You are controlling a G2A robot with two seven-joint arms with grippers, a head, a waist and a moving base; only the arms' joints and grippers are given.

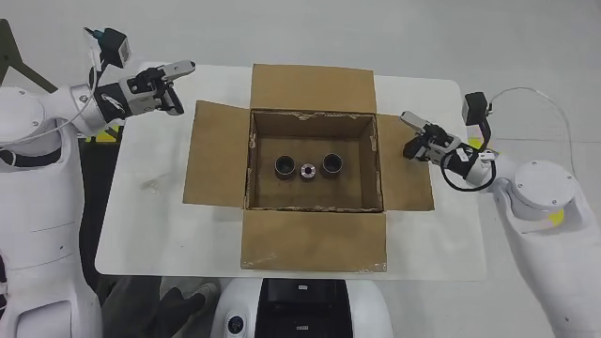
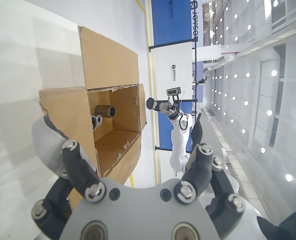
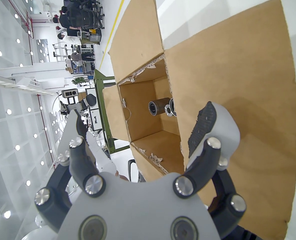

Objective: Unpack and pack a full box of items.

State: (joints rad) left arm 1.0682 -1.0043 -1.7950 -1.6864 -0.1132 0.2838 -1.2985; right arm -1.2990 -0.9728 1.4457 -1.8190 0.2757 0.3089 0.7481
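The cardboard box [image 1: 315,239] sits mid-frame with its flaps spread. On its floor are 2 metal cylinders [image 1: 285,165] with a small flanged piece [image 1: 308,170] between them. The left gripper [image 1: 178,84] at upper left and the right gripper [image 1: 411,134] at centre right are both empty, jaws apart. Best to descend straight down onto an outer cylinder, clear of the walls.

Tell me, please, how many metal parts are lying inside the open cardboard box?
3, in a row on the floor of the box: a dark cylinder, a small silvery part in the middle, and a second dark cylinder. None seems hidden.
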